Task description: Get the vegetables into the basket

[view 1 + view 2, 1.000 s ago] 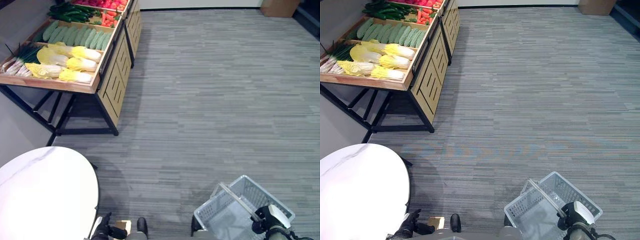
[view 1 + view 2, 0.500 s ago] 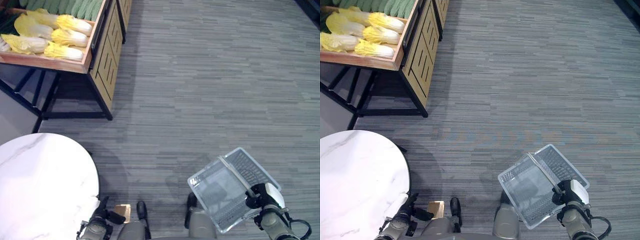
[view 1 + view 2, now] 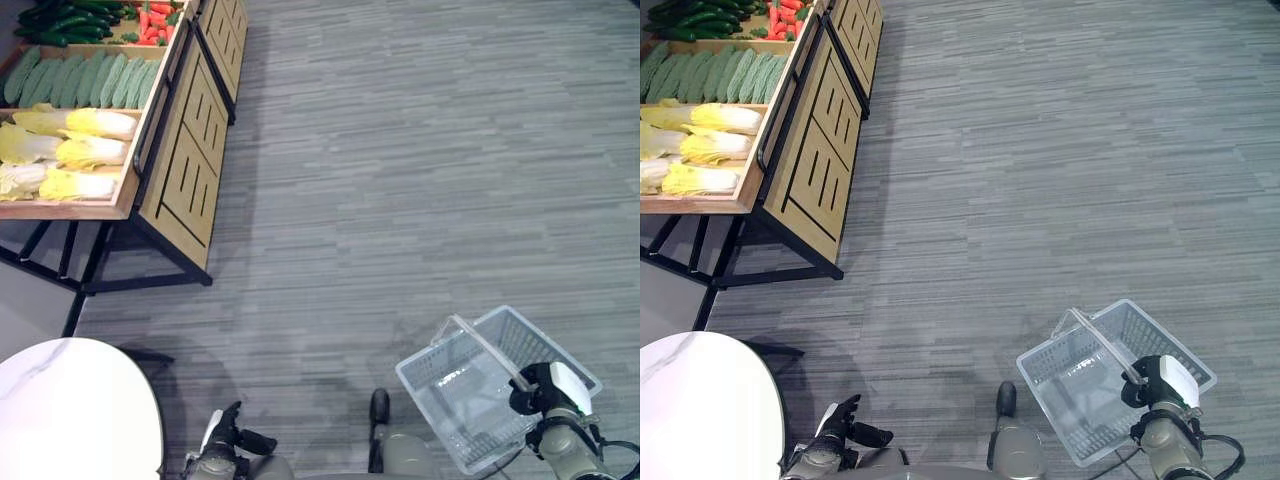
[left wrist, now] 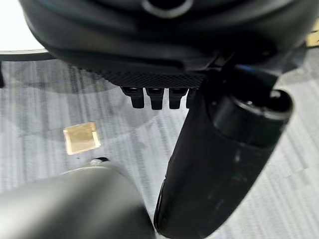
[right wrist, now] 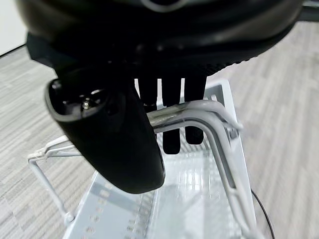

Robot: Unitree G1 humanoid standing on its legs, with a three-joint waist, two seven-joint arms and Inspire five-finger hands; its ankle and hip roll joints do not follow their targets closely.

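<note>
Because the long wooden slatted display stand (image 3: pixel 175 150) with its pale yellow cabbages (image 3: pixel 70 150), ridged green gourds (image 3: pixel 80 80) and red carrots (image 3: pixel 155 20) sits well apart across grey striped carpet (image 3: pixel 400 180), the empty pale plastic basket (image 3: pixel 470 400) could swing and slip on the way. Its thin metal handle (image 5: pixel 199 117) lies hooked under the right hand's (image 5: pixel 149 99) curled fingers. The left hand (image 3: pixel 225 440) hangs relaxed, holding nothing.

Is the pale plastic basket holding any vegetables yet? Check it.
No. The pale plastic basket, hanging from the right hand, shows only its bare mesh bottom.
</note>
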